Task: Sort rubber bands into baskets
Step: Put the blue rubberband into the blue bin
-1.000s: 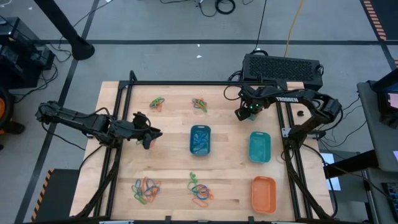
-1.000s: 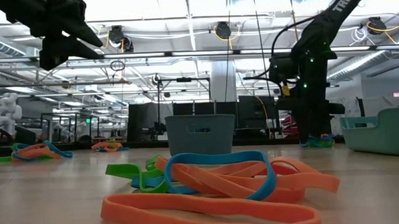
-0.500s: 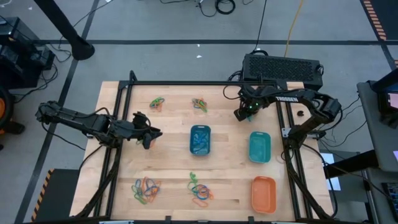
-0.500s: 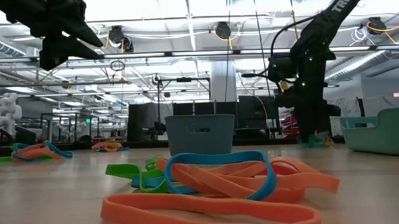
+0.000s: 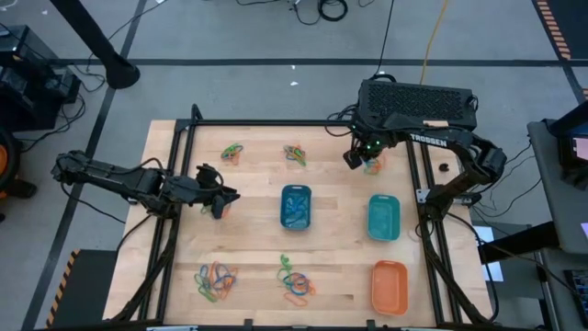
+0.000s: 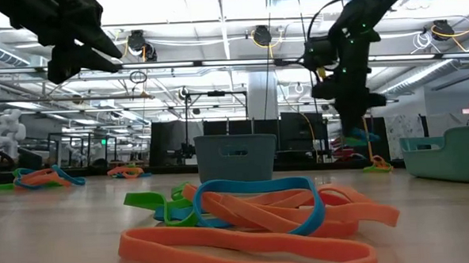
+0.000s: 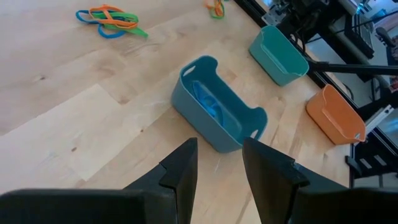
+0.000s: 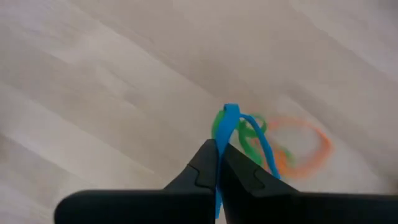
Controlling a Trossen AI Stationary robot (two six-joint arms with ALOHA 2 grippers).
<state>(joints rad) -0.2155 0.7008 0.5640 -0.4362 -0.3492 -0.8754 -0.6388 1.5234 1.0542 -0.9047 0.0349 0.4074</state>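
My right gripper (image 5: 353,160) hangs over the far right of the table, shut on a blue rubber band (image 8: 263,144). Green and orange rubber bands (image 8: 292,148) lie on the wood below it. My left gripper (image 5: 220,200) waits open above the table's left middle, facing the blue basket (image 7: 217,115). The blue basket (image 5: 296,207) stands at the centre with blue bands inside. The teal basket (image 5: 383,217) stands to its right and the orange basket (image 5: 389,285) at the near right. Mixed piles of bands lie at the far left (image 5: 231,152), far centre (image 5: 295,154), near left (image 5: 215,280) and near centre (image 5: 294,280). My right gripper pinches one strand of the blue band's loop (image 8: 227,129) between its two shut fingers (image 8: 204,167), coming from above and pointing down. The rest of the loop hangs slack below the fingers (image 6: 361,134), over the green and orange bands on the table.
A black frame (image 5: 276,123) runs round the table's edges. A black box (image 5: 418,99) sits beyond the far edge behind my right arm. Bare wood lies between the piles and the baskets.
My right gripper has risen straight up from the pile at the far right. The blue band has come up with it and now hangs from the fingers, while an orange strand stretches up towards it from the green and orange bands on the wood.
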